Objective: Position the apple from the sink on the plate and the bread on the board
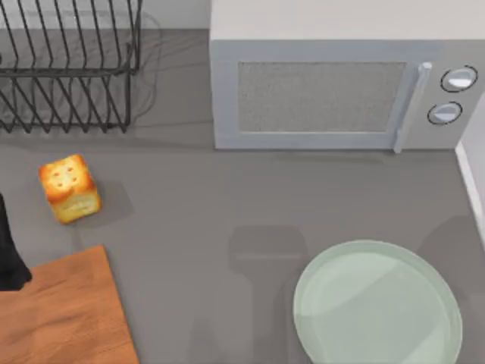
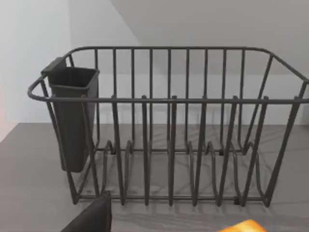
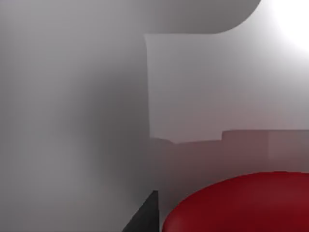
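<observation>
The bread [image 1: 70, 188], a golden toasted cube, stands on the grey counter at the left, just beyond the far corner of the wooden board [image 1: 64, 315]. A sliver of the bread [image 2: 244, 226] also shows in the left wrist view. The pale green plate [image 1: 377, 305] lies bare at the front right. My left arm [image 1: 9, 262] shows as a dark shape at the left edge, beside the board, and a dark part of my left gripper [image 2: 91, 217] points toward the rack. The red apple [image 3: 241, 205] looms very close to my right gripper [image 3: 145, 217], among smooth grey sink walls [image 3: 183, 87].
A black wire dish rack [image 1: 68, 68] with a dark cutlery cup [image 2: 72, 116] stands at the back left. A grey microwave [image 1: 333, 91] spans the back middle and right. A pale raised edge [image 1: 471, 182] runs along the counter's right side.
</observation>
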Robot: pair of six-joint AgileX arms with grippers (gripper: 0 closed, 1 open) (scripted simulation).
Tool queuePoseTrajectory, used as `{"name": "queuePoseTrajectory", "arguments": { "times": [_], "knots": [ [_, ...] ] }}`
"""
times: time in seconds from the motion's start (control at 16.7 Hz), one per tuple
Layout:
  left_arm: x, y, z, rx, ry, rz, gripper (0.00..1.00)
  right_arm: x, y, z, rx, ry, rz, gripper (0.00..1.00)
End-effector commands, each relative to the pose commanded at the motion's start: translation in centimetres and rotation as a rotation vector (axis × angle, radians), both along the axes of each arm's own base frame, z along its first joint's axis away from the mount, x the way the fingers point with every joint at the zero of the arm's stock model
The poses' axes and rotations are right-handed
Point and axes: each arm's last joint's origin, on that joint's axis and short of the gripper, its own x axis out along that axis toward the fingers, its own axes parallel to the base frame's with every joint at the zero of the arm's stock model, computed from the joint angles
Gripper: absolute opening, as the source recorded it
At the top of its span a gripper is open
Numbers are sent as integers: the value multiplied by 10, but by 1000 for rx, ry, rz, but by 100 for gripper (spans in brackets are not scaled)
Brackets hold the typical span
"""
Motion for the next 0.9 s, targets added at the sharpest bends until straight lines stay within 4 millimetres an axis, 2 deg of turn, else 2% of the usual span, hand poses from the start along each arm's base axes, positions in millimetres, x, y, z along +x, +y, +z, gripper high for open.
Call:
{"name": "queuePoseTrajectory", "arguments": {
  "times": [0.18, 0.24, 0.36, 0.9],
  "knots": [
    [0, 0, 0, 0, 0, 0, 100, 0, 0, 0, 0, 0, 0, 0],
    [0, 0, 0, 0, 0, 0, 100, 8, -1, 28, -1, -54, -6, 0],
    [0, 0, 0, 0, 0, 0, 100, 10, -2, 35, -3, -62, -6, 0],
    [0, 0, 0, 0, 0, 0, 100, 8, -1, 126, 0, -51, -6, 0]
  ]
}}
